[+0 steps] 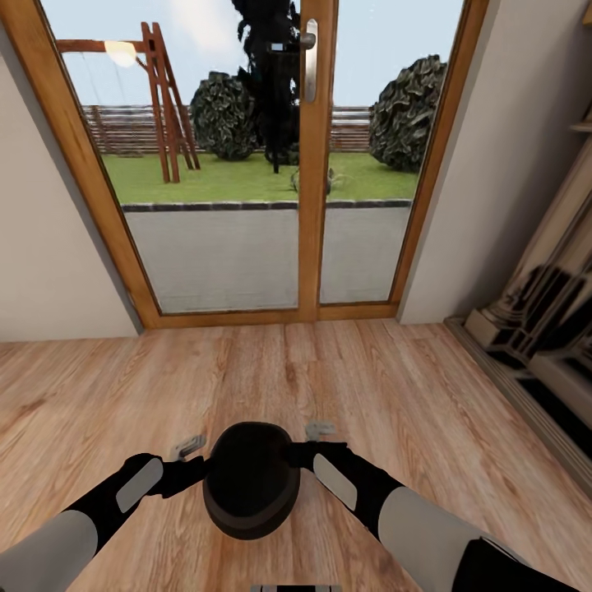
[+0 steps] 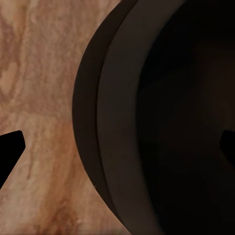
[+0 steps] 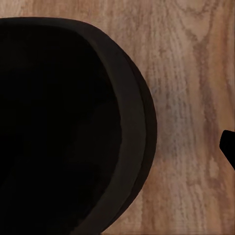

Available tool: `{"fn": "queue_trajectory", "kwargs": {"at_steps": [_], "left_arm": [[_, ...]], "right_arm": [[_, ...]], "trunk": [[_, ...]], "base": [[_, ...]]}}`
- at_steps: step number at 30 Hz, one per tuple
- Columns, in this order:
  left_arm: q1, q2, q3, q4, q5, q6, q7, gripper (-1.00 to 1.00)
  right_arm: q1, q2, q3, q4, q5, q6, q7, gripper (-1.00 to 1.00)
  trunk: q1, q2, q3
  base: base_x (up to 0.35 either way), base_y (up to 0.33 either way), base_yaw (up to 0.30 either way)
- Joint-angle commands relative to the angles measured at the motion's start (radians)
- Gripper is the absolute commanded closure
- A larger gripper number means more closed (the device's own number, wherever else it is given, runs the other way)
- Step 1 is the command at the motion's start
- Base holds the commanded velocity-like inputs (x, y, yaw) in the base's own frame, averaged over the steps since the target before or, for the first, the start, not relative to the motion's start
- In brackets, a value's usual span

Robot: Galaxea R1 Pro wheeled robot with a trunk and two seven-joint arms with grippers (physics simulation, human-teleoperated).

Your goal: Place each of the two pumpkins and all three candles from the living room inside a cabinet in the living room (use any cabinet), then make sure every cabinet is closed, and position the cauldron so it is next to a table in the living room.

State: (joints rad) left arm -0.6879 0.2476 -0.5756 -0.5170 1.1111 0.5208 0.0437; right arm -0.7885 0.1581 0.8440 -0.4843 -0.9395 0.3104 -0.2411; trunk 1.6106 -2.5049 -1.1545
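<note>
Cauldron (image 1: 251,479) sits low in the head view, held between both arms above the wooden floor (image 1: 395,386), its wide dark mouth facing up. The left tool (image 1: 200,464) meets its rim on one side and the right tool (image 1: 306,450) meets the rim on the opposite side. In the left wrist view the cauldron's (image 2: 147,122) rim lies between two dark fingertips (image 2: 10,147), one outside the wall and one over the mouth, so that tool is spread around the rim; whether it presses on the wall I cannot tell. In the right wrist view one fingertip (image 3: 229,147) shows outside the cauldron (image 3: 68,127), apart from the wall; the other is lost in the black interior, so its grip I cannot tell either. Ahead stands a wood-framed glass door (image 1: 316,164) with a lawn and swing frame (image 1: 164,99) beyond.
</note>
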Motion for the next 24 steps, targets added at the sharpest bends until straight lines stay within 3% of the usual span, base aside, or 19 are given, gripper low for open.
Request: {"fn": "queue_trajectory", "kwargs": {"at_steps": [1,5,12,24], "left_arm": [[-0.001,0.001,-0.007,-0.002,0.008,0.001,0.005,-1.00],[-0.001,0.000,-0.009,-0.001,0.007,0.001,0.005,-1.00],[-0.001,-0.001,-0.010,-0.002,0.007,0.001,0.005,-1.00],[-0.001,0.000,-0.008,-0.010,0.009,0.002,0.004,-1.00]], "right_arm": [[-0.001,0.000,0.006,0.002,-0.008,0.000,-0.009,-1.00],[-0.001,0.000,0.006,0.067,-0.006,-0.021,-0.008,-1.00],[-0.001,0.000,0.007,0.086,-0.005,-0.035,-0.007,-1.00],[-0.001,0.000,0.006,0.092,-0.005,-0.079,-0.009,-1.00]], "trunk": [[0.000,-0.001,-0.005],[0.002,-0.002,-0.020],[0.005,-0.003,-0.047],[0.005,-0.003,-0.047]], "base": [[0.000,0.000,0.000],[0.000,0.000,0.000],[0.000,0.000,0.000],[0.000,0.000,0.000]]}}
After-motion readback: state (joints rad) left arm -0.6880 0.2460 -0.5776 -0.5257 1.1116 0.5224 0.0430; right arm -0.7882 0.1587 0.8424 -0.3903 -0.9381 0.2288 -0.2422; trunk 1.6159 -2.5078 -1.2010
